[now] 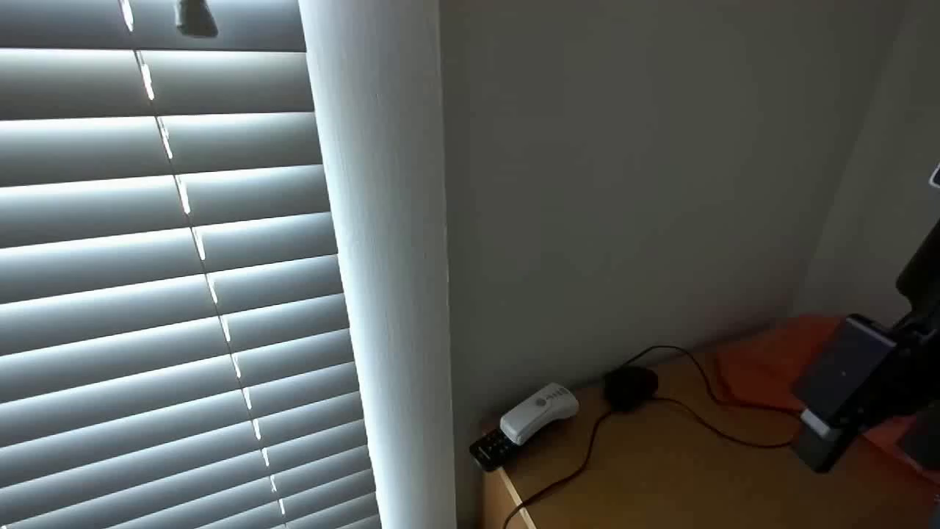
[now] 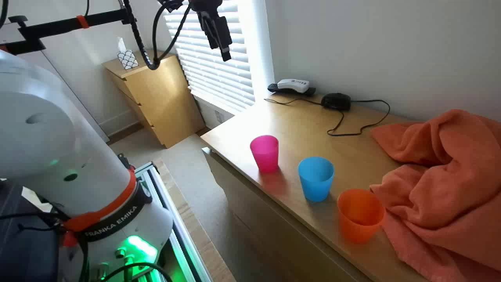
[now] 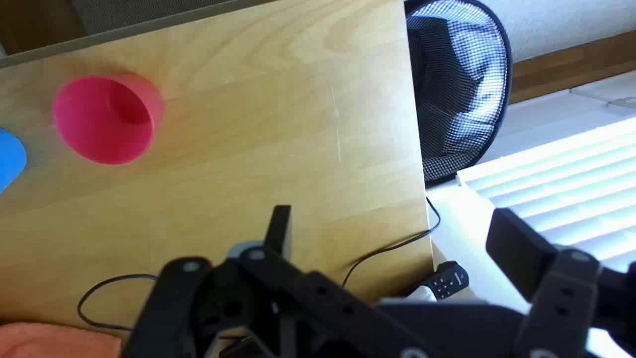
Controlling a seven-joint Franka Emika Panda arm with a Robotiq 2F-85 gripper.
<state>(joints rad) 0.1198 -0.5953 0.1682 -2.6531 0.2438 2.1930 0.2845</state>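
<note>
Pink and upright, the cup (image 2: 265, 154) stands on the wooden dresser (image 2: 301, 133) close to its near edge, long axis vertical. From the gripper (image 3: 396, 240), the only one here, it lies well below and to the right in an exterior view. The jaws stand wide apart, holding nothing. A white remote control (image 2: 294, 85) lies at the far left, by the wall (image 2: 375, 51).

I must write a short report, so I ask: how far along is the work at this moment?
Done: I see no clearly finished step; the pink cup, blue cup and orange cup stand upright and separate on the wooden top. Under way: no grip; the hand is open, apart from the cups. Left: likely the gripping, since nothing is held.
</note>
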